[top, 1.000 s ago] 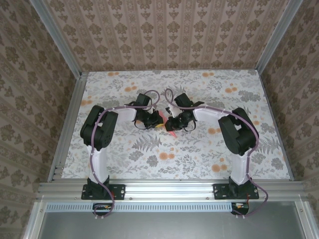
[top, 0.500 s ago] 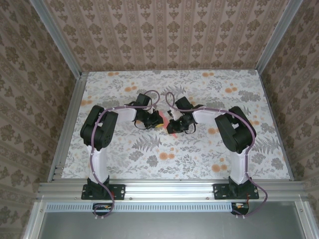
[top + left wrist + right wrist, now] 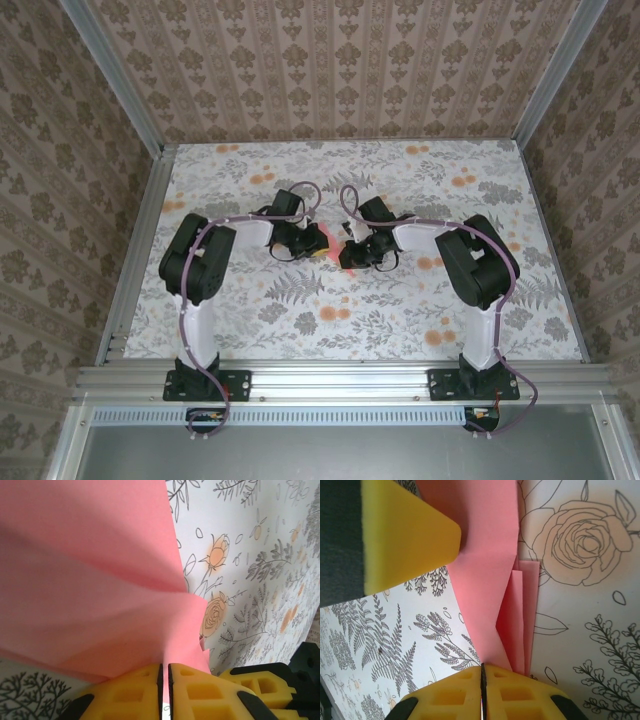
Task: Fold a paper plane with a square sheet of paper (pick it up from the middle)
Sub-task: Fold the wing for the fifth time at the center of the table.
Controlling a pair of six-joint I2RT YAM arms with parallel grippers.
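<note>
Square sheet of paper [image 3: 325, 243], salmon-pink, part-folded; not yet a plane.

Location: over the middle of the table [image 3: 400, 330], spanning the gap between the two grippers. Whether its underside rests on the table or hangs just clear of it cannot be told.

Holds: left gripper [image 3: 165, 672] has its yellow pads pressed nearly together, with the paper's edge pinched in the seam. Right gripper [image 3: 483, 675] has its pads pressed together on the narrow end of the folded layers.

Risks, as judged:
- Tearing at either pinch if the two grippers draw apart over the table, since the sheet is thin and held at two points.
- Slipping from the seam, because each pinch takes only a small margin of paper.
- A crooked crease, because the layers by the right gripper sit stepped, not edge to edge, and pressing them to the table as they lie would set that offset.
- A stray wrinkle, because the loose bulge near the left gripper could flatten into an unwanted fold.

Appearance: plain and unmarked. The left wrist view shows broad pink planes meeting at a soft ridge that runs down to the pads. The right wrist view [image 3: 485, 570] shows a long strip with narrower flaps stacked beside it, their creases sharper and their edges straight, and a pointed notch where two layers meet.
</note>
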